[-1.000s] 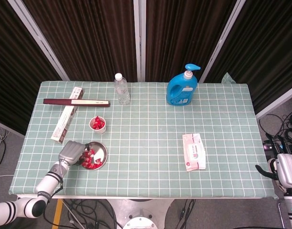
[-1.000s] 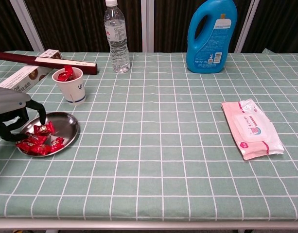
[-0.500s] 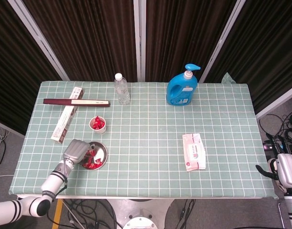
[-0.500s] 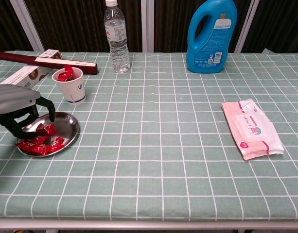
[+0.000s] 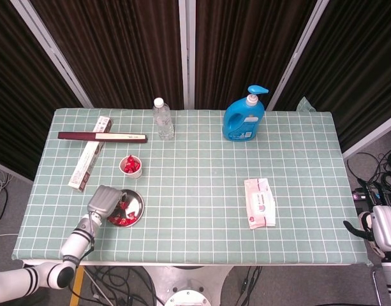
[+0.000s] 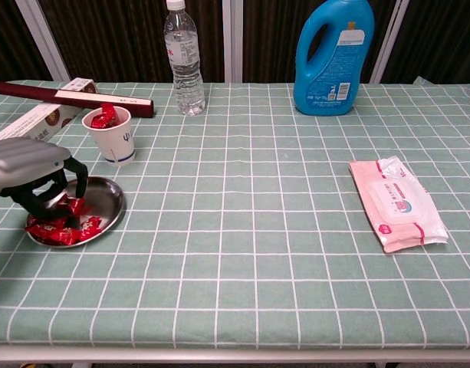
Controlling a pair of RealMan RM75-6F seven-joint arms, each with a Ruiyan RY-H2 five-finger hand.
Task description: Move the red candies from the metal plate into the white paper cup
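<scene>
We see the left hand (image 6: 35, 172) low over the metal plate (image 6: 104, 205) at approx. 7 o'clock of the table, fingers (image 6: 80, 175) curled down into the pile of red candies (image 6: 62, 224). The fingertips touch the wrappers, but we cannot tell if one candy is really pinched, because the hand covers the spot in both views. In the head view the same hand (image 5: 103, 199) hides the left part of the plate (image 5: 138, 205).

The white paper cup (image 6: 112, 136) stands just beside the plate, at 12 o'clock from it, upright, w/ red candies inside (image 6: 104, 116) already.

The right hand (image 5: 381, 229) is off the table edge at approx. 4 o'clock; we cannot tell how its fingers lie.

Other things: a clear water bottle (image 6: 182, 58) and a blue detergent bottle w/ pump (image 5: 245, 114) near 12 o'clock, a pack of wet wipes (image 6: 397, 202) at approx. 3 o'clock, and a long dark red box (image 5: 103, 136) lying across a long white carton (image 5: 90, 160) at approx. 10 o'clock.
</scene>
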